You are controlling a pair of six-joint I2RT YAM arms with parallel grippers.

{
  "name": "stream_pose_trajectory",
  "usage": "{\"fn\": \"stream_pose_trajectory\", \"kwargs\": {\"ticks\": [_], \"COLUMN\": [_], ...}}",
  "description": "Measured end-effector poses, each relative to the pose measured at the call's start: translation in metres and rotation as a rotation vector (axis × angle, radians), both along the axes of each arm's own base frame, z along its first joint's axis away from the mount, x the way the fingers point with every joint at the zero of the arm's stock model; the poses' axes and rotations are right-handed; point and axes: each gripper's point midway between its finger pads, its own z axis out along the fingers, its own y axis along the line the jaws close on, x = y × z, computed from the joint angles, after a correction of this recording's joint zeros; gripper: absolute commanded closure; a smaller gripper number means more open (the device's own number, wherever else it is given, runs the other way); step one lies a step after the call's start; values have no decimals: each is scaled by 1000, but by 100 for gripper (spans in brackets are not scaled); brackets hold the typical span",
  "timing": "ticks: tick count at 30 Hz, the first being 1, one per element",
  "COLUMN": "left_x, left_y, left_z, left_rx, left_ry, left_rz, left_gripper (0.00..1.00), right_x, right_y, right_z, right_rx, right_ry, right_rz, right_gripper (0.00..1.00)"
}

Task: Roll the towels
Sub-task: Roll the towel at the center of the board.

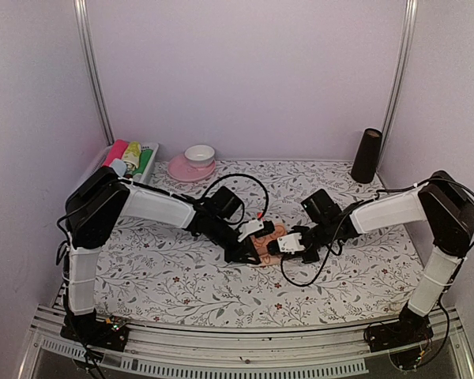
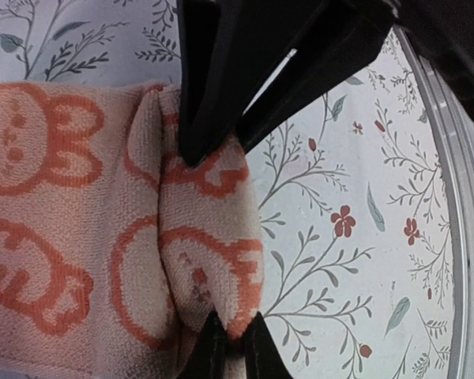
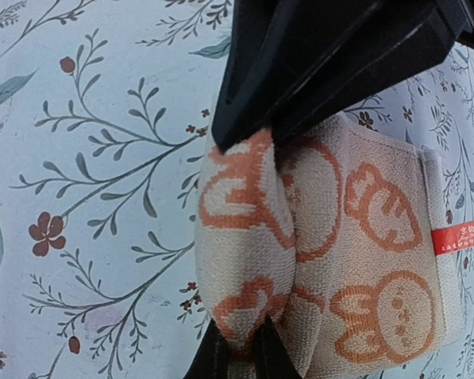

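One of the towels, pale peach with orange bunny prints, lies mid-table on the floral sheet. Its rolled edge forms a thick fold beside the flat part. My left gripper is shut on one end of that roll. My right gripper is shut on the opposite end of the towel's roll. In the top view the two grippers, left and right, face each other across the towel. A red label sits at the edge of the towel's flat part.
A pink plate with a white bowl stands at the back left, next to a bin of rolled towels. A black cylinder stands at the back right. Loose cables hang by the right gripper. The metal front rail runs close by.
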Motion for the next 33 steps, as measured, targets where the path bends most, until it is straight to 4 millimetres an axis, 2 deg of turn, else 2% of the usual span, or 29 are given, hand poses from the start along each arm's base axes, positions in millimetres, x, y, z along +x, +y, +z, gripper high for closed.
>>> {"fn": "stream_pose_trajectory", "kwargs": {"ticks": [2,8,12,17,21,26,29,33], "left_x": [0,-1,-2,-5,-17,-38,-39,-34], "left_y": [0,7,17,30,25,11,6,6], "left_z": [0,7,16,41,53,49,43,25], "left_rx": [1,-2,-6,-54,-94,-88,-69,-11], "left_ry": [2,-16,-75,-225,-385,-521,-574,-620], "left_rz": [2,31,69,103,71,-18,-38,-45], "left_gripper": [74,58,55,55,55,56,56,56], "right_x": [0,-6,-9,-8,-4,1,2,1], "right_y": [1,5,7,5,4,3,2,1], "right_z": [1,2,1,1,2,1,1,1], "right_rx": [-10,-39,-44,-32,-23,-17,-13,-16], "right_ry": [22,136,233,373,500,656,716,756], "right_rz": [0,22,31,11,-20,-74,-100,-120], "right_gripper": [95,97,97,97,97,97,97,97]}}
